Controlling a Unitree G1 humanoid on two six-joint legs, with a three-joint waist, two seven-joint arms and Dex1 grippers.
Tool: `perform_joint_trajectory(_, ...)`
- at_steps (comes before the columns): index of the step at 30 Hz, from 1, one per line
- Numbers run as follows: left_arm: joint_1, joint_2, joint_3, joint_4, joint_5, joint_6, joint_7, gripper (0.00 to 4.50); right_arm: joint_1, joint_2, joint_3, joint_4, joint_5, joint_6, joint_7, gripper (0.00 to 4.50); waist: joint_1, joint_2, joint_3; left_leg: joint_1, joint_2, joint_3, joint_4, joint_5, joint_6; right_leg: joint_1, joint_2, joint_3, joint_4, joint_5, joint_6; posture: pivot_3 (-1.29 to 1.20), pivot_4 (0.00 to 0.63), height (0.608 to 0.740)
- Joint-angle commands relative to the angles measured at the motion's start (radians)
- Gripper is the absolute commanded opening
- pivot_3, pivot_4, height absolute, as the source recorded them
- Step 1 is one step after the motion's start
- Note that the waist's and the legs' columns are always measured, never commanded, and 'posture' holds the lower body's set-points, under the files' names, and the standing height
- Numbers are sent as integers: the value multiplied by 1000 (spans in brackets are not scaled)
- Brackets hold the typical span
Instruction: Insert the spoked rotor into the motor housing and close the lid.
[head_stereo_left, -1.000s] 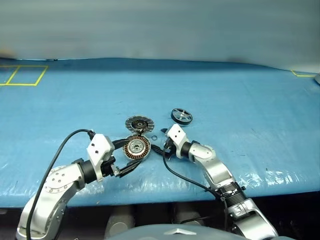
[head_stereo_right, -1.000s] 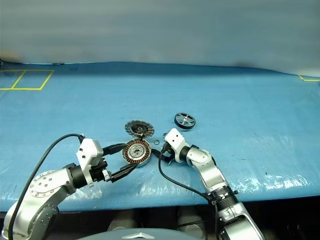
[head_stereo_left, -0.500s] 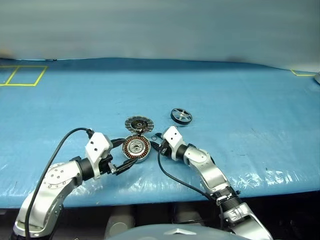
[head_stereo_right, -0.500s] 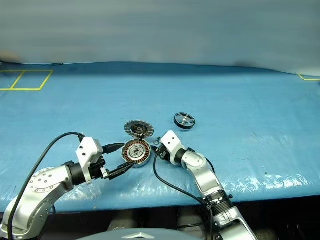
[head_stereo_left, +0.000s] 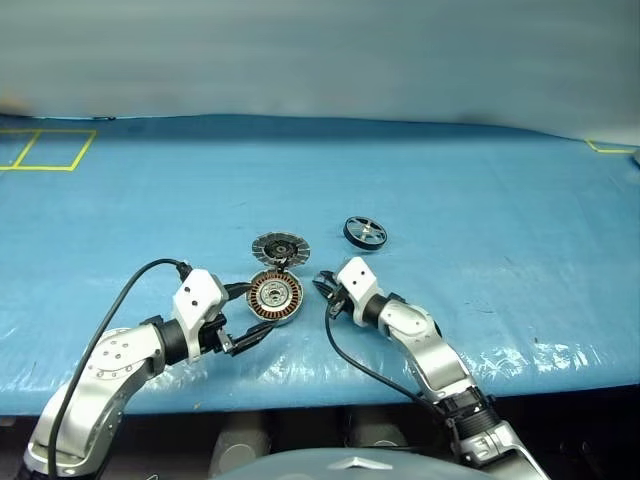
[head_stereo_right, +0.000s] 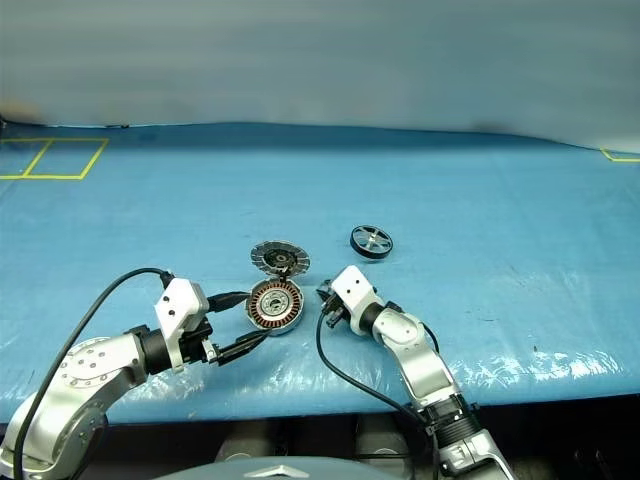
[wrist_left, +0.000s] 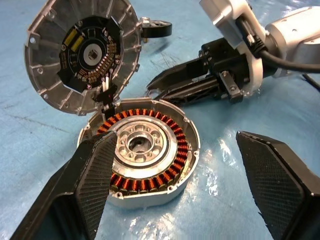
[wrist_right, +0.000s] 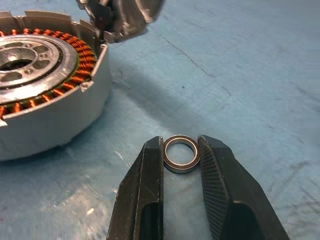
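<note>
now right tool (wrist_right: 181, 152) clamped on small metal ring (wrist_right: 181, 153), motor housing (wrist_right: 42, 85) just beside

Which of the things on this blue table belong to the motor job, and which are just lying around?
Job: spoked rotor; motor housing; lid, open; small metal ring, between the right gripper fingers.

Lying about: blue table cover; yellow tape marks.

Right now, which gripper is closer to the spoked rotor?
Right. The right gripper, pinching a small ring, sits between the motor housing and the spoked rotor; the left gripper straddles the housing, farther off.
</note>
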Motion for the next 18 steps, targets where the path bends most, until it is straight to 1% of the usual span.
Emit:
perform_joint_trajectory(1, 13, 0, 3, -20, 4, -40, 7, 4098, 22, -53, -51, -192, 47, 10, 46, 663, 1, 0, 0, -1, 0, 0, -1, 0, 0, 0, 0, 0, -1, 0, 0, 0, 150, 740)
perform_joint_trajectory(4, 28, 6, 8, -5, 38, -91, 12, 4098, 25, -91, -11, -285, 63, 49, 101, 663, -3, 0, 0, -2, 0, 2, -6, 0, -1, 1, 0, 1, -3, 0, 0, 0, 150, 740)
perform_joint_trajectory(6, 29, 3, 22, 7, 48, -120, 17, 4098, 9, -101, 52, -327, 45, 84, 132, 663, -2, 0, 0, -1, 1, 1, -10, 1, -1, 0, 2, 1, -4, 0, 0, 0, 150, 740)
perform_joint_trajectory(9, 38, -1, 46, 15, 35, -133, 14, 4098, -14, -65, 120, -372, 110, 138, 190, 663, -2, -1, 0, -2, 1, 1, -12, 1, -2, -1, 5, 0, -5, -1, -2, 0, 150, 740)
perform_joint_trajectory(13, 48, 10, 47, 30, 48, -160, 3, 4098, -70, -5, 152, -295, 120, 176, 194, 663, -1, -1, 1, -2, 1, 0, -13, 1, -2, -1, 7, 0, -5, -1, -2, 0, 150, 740)
perform_joint_trajectory(18, 47, -2, 84, 37, 39, -152, 36, 4098, -154, 49, 150, -186, 120, 211, 182, 663, 1, -2, 1, 0, 2, -1, -11, 1, -3, -1, 5, 0, -8, 0, -1, 0, 150, 740)
